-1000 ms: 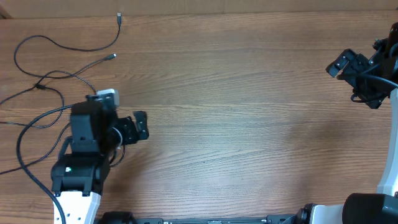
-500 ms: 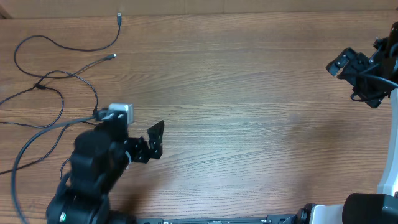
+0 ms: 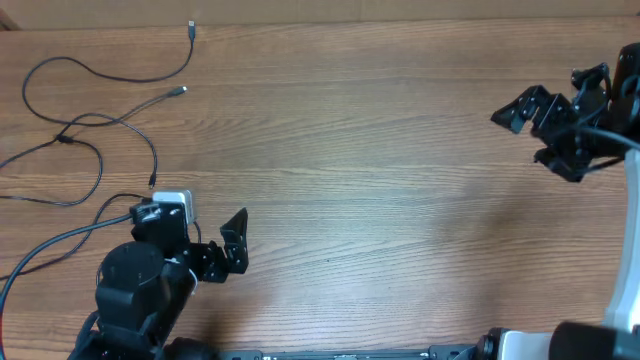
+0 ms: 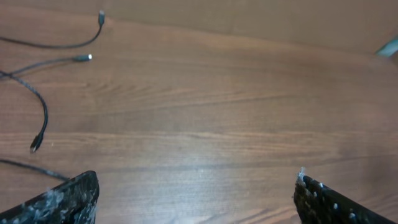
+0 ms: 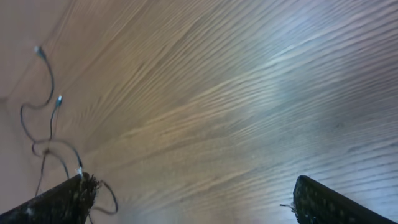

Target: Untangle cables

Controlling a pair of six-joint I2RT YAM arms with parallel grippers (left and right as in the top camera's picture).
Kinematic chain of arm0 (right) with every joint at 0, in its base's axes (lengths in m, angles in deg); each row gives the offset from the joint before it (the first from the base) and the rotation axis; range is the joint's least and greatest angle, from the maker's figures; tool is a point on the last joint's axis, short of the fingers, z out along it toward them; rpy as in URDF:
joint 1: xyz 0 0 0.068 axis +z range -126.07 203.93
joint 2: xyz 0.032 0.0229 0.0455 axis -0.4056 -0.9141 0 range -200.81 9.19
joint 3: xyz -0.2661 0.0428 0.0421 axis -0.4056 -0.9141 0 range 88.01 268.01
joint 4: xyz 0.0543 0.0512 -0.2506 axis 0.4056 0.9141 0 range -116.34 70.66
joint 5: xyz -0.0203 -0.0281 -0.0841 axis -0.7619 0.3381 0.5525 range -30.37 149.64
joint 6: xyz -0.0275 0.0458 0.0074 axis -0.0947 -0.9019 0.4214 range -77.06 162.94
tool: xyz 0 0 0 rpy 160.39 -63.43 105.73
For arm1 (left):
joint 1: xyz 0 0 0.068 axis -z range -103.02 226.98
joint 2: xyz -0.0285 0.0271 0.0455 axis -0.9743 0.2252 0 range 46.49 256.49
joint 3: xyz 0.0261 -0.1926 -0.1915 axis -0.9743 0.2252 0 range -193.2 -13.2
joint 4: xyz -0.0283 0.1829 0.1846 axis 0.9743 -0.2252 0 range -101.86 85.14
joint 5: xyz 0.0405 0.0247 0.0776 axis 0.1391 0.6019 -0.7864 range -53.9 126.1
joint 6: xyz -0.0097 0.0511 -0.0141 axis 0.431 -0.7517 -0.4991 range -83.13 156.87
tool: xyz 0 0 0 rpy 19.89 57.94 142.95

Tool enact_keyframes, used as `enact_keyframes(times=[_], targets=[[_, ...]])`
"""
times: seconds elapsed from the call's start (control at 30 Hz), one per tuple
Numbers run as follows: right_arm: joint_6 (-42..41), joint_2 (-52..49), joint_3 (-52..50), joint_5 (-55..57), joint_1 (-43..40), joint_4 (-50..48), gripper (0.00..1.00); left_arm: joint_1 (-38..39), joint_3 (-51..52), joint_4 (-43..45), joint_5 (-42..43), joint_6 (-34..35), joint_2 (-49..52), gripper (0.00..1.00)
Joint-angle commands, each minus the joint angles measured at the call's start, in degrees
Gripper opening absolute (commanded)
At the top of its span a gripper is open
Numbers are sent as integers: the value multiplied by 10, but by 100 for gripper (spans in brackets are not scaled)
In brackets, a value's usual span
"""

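Observation:
Thin black cables (image 3: 90, 120) lie as loose curving strands at the far left of the wooden table, with small silvery plug ends (image 3: 180, 91). They also show in the left wrist view (image 4: 43, 112) and far off in the right wrist view (image 5: 46, 124). My left gripper (image 3: 232, 240) is open and empty over bare wood, to the right of and below the cables. My right gripper (image 3: 520, 108) is open and empty at the far right, well away from them.
Thicker black wires of the left arm (image 3: 45, 250) run along the table's left side. A white block (image 3: 176, 203) sits on the left wrist. The table's far edge (image 3: 320, 18) runs along the top.
My left arm has drawn back toward the front edge, its gripper a little higher. My right gripper has swung left and turned a little. The cables have not moved.

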Motion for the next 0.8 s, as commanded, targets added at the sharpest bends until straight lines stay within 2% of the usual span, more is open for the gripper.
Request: enact_keyframes(times=[0.0, 0.23, 0.43, 0.77], targets=[[47, 87, 5, -9, 5, 13, 100, 4, -10, -12, -9, 5, 4, 100], [79, 233, 4, 0, 5, 35, 100, 4, -10, -12, -9, 5, 4, 99], [38, 351, 4, -1, 5, 42, 100, 4, -10, -12, -9, 5, 4, 100], [36, 391, -11, -3, 6, 129, 100, 4, -10, -12, -9, 5, 4, 100]])
